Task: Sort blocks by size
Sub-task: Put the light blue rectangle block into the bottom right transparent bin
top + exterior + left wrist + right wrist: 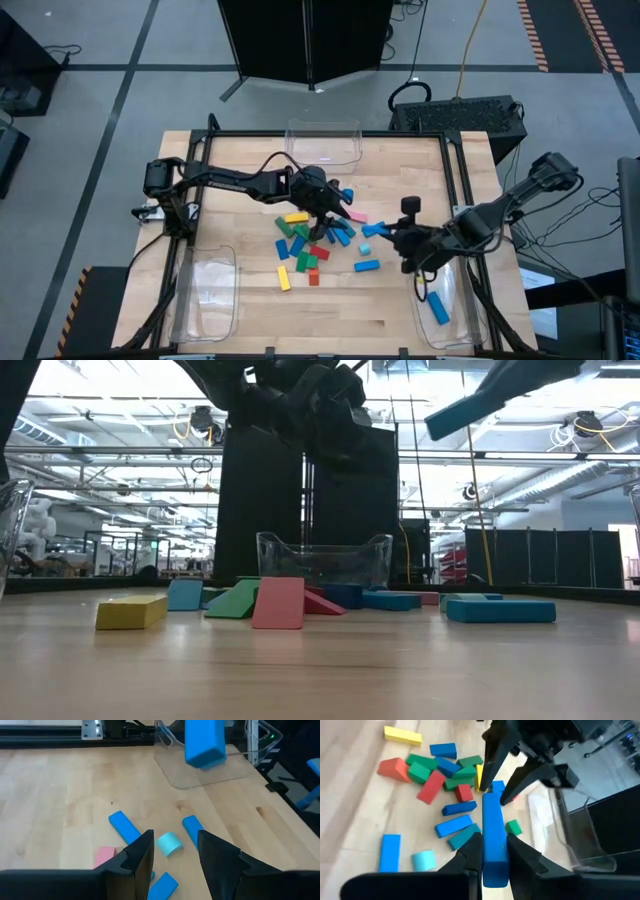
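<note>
Several blocks in blue, green, red, yellow, pink and cyan lie flat on the table's middle, and they also show in the right wrist view. My left gripper hovers open over the pile's far right part. Below its fingers lie a cyan piece and blue bars. My right gripper is right of the pile, shut on a long blue bar held in the air. The bar also shows in the low view and the left wrist view. My right gripper pinches the blue bar's two long sides between its two fingers, near one end. The bar lies along the fingers and sticks out past their tips. It is lifted clear of the table and tilted in the low view.
A clear bin stands at the table's far edge, another at the near left. A third at the near right holds a blue bar. Bare wood lies between the pile and the near edge.
</note>
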Controlling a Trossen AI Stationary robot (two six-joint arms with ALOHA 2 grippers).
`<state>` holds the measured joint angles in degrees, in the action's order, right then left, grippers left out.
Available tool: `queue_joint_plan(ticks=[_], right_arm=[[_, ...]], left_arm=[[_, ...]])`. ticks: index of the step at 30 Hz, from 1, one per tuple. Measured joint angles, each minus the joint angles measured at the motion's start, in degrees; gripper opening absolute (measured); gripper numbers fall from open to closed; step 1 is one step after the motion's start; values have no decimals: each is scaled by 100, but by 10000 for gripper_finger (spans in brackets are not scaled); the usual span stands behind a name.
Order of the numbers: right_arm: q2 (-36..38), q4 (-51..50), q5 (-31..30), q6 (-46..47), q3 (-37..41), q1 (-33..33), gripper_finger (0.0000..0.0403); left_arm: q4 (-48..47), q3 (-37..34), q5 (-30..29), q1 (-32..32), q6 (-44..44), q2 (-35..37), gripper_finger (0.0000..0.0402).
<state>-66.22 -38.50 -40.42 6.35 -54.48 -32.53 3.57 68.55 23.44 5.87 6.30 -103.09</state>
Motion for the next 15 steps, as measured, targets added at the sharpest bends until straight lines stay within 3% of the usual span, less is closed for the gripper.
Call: queue_joint_plan(ticks=[15], right_arm=[[856,-962,1302,1942,0,-281,49]], left_arm=[[-11,-2,-435,0,66,-2,154]])
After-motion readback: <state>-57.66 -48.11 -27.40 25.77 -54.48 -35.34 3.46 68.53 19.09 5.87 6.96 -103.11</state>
